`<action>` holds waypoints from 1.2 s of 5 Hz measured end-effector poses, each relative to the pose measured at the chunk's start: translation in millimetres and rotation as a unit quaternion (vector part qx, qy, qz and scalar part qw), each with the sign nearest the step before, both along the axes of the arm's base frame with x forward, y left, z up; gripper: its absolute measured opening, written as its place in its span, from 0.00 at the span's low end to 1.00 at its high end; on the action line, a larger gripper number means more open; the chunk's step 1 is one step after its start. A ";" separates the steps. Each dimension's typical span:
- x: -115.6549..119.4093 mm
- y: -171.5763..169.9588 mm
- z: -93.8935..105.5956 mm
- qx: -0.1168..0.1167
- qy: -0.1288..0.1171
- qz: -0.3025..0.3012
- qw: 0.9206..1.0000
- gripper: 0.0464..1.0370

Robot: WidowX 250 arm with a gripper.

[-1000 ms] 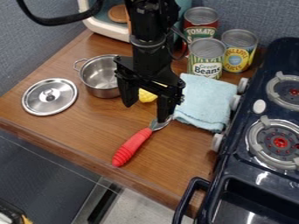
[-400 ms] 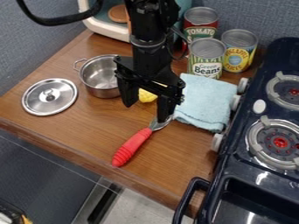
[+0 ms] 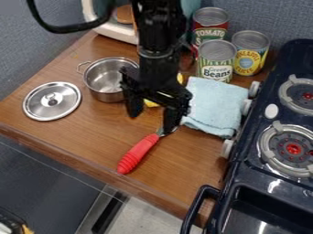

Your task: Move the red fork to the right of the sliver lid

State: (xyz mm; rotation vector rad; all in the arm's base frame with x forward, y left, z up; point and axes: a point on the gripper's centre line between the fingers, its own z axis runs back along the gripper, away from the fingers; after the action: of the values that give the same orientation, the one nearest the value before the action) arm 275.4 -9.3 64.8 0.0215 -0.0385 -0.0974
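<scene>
The black gripper [image 3: 149, 122] hangs over the middle of the wooden counter, its two fingers spread apart and nothing seen between them. Below it lies the red-handled fork [image 3: 138, 153], its handle slanting down and left toward the counter's front edge. The fork's metal end points up and right, partly hidden behind the gripper's right finger. At the far left the silver lid [image 3: 52, 101] rests flat, knob up, well apart from the fork.
A steel pot [image 3: 105, 78] stands between lid and gripper. Behind the gripper is a yellow object [image 3: 151, 103]. A light blue cloth [image 3: 217, 106] lies to the right, with several cans [image 3: 215, 61] behind it and a dark stove [image 3: 269, 173] along the right side.
The gripper has shifted and tilted slightly, its left finger a little lower and its upper arm lower in the view. The fork, lid and pot have kept their places.
</scene>
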 end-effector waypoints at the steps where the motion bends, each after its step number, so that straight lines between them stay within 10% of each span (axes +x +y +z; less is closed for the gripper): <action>1: 0.4 2.9 -15.9 0.007 0.018 0.010 1.000 0.96; 6: -23.3 17.8 -44.0 0.059 0.057 0.003 0.997 0.96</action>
State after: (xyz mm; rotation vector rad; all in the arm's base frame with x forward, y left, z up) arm 252.1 8.5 20.8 0.1350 0.0807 -0.0950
